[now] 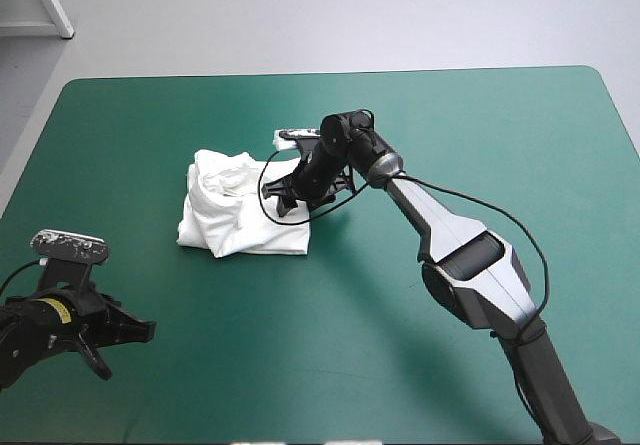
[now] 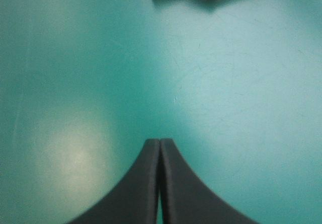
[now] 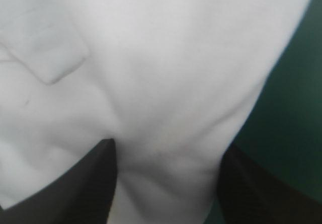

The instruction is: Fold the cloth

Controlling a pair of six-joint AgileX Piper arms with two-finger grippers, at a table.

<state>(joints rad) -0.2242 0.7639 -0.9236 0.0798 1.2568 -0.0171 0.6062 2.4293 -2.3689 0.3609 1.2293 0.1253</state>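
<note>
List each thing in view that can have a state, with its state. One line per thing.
T-shirt: folded into a rumpled bundle, lying flat on the teal-green cover.
Left gripper: shut, empty, over bare cover, apart from the T-shirt.
Right gripper: open, fingers apart, down at the T-shirt's right side with cloth showing between them.

text: none readable | yellow sticker (image 1: pixel 58 310): print too small to read | numbers: none
</note>
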